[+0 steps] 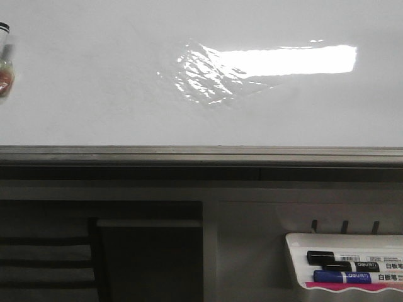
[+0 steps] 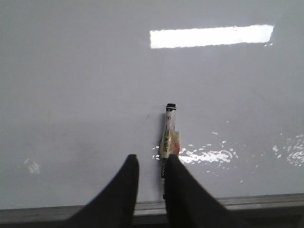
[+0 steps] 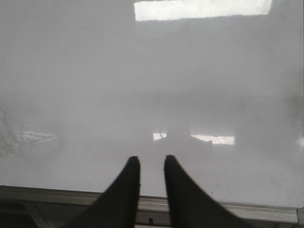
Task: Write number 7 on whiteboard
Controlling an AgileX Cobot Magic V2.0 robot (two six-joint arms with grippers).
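The whiteboard (image 1: 94, 107) fills the upper half of the front view, with a wrinkled shiny film patch (image 1: 208, 75) and a grey edge rail (image 1: 201, 154) at its near side. A marker (image 1: 5, 60) with a black end and a yellow-orange label shows at the far left edge. In the left wrist view the marker (image 2: 169, 128) lies along the inner side of one finger of my left gripper (image 2: 153, 157). The jaws stand apart, with a gap to the other finger. A faint short stroke (image 2: 148, 115) sits beside the marker's tip; no number 7 shows. My right gripper (image 3: 152, 158) is open and empty over the board (image 3: 142, 71).
A small white tray (image 1: 296, 258) hangs below the rail at the right, holding a black marker (image 1: 340, 257) and a blue marker (image 1: 346, 276). Dark shelving (image 1: 94, 251) sits under the board at the left. Neither arm shows in the front view.
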